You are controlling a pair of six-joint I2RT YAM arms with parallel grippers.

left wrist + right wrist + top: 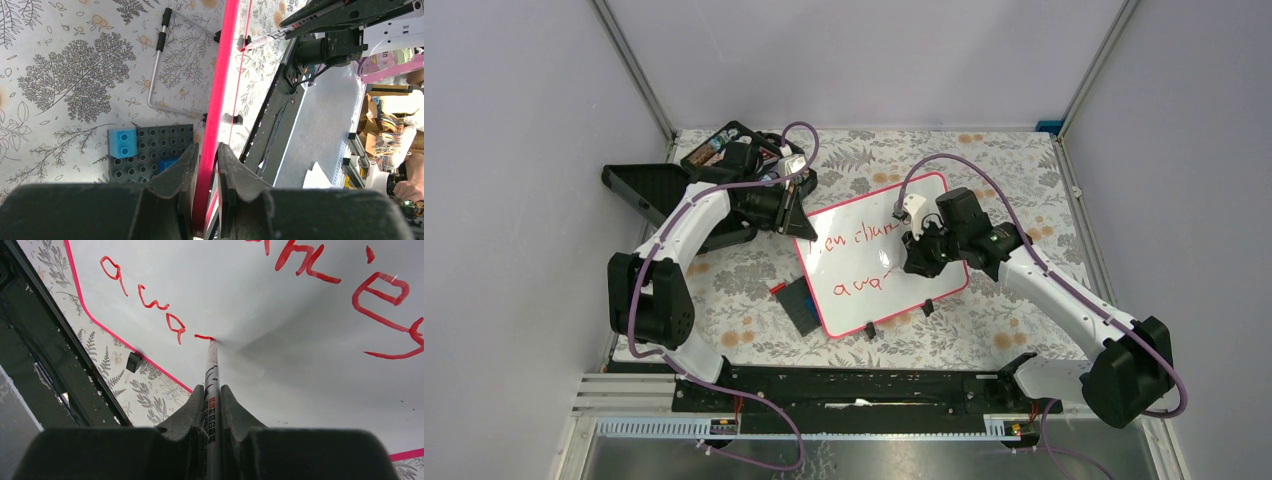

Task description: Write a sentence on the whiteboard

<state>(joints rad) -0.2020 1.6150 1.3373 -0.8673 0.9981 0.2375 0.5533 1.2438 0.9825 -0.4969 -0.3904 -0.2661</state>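
Along the near edge of the table, the two arm bases are sitting at about 7 and 5 o'clock in the top view, each arm reaching away over the floral table cover (724, 300). Just beyond them, a dark grey plate (796, 300) carrying blue blocks (123, 142) is lying flat against the 7 o'clock corner of the whiteboard (879, 262). The board is sitting tilted near the middle of the table, its two black clip feet (869, 329) showing along the 6 o'clock edge. The right gripper (212, 395) is hovering over the board's 3 o'clock half, its fingers pinching a marker (211, 370) tightly between them. The marker's tip is touching the glossy surface at the end of a short red stroke, just past the letters "awa". That lower line is running under the upper line of the sentence (854, 240), all in red handwriting. Farther off, at the board's 10 o'clock corner, the left gripper (206, 155) is clamping the thin pink frame, one finger on each face. From its wrist camera, a bent metal rod (155, 75) is showing on the cover beside the board. Farthest away, at 11 o'clock, a black tray (724, 145) is holding small items too blurred to name.
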